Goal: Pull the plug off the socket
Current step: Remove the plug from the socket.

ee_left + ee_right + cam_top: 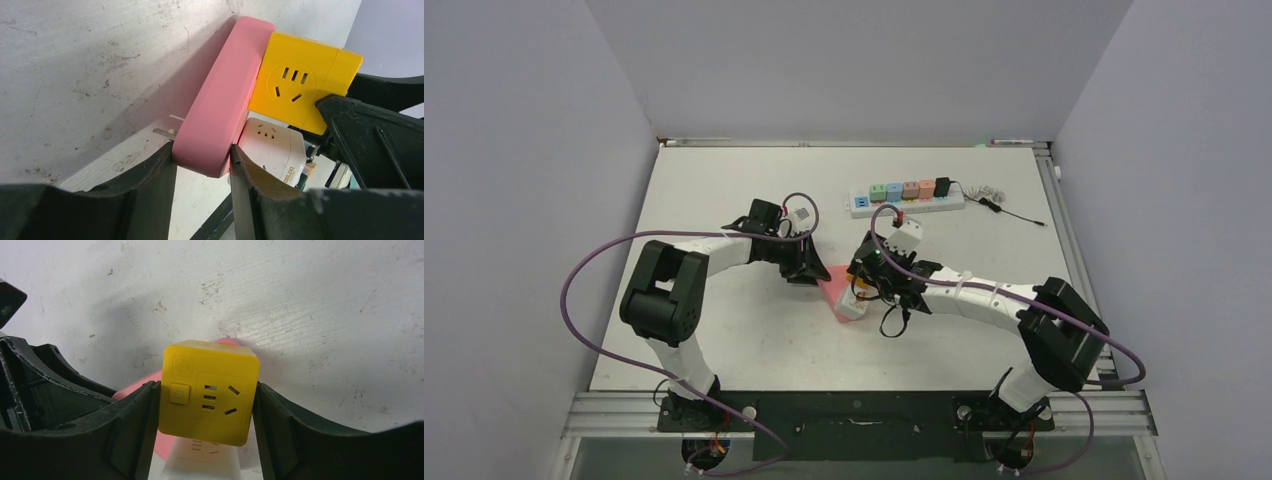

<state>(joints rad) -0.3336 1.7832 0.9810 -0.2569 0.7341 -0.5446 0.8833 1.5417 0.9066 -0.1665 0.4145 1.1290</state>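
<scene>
Holding both parts near the middle of the surface [724, 340]: the left end effector [202, 160] clamps the pink socket block [220, 105], and the right end effector [207, 407] clamps the yellow plug cube [300, 80]. We see the cube seated flush on the block, a white adapter [272, 145] beside it. Grasps done; we judge the pull itself remains.

Top view looks down; close wrist views share, apparently, one yellow cube [299, 82].
</scene>
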